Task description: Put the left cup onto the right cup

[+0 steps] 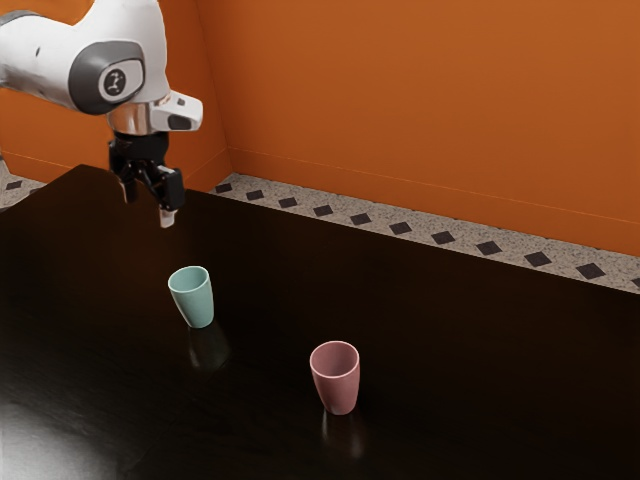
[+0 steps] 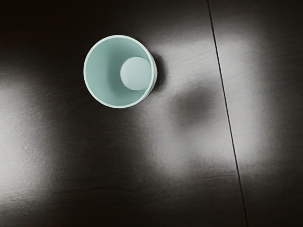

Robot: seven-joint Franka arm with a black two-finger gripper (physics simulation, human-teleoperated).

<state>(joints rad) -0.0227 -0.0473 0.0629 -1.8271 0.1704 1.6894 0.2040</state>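
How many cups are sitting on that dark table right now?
2. The teal cup stands upright toward the exterior view's left; the pink cup stands upright apart from it, further right and nearer the camera. None seems hidden.

Arm (image 1: 100, 70) cut off, exterior view's upper left; wrist view hides most of teal cup (image 2: 105, 71) wall.

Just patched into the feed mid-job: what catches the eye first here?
Two upright cups stand apart on the dark glossy table: a teal cup toward the exterior view's left and a pink cup nearer its right. The gripper hangs open and empty above the table, up-left of the teal cup in that view, against a bright orange wall.
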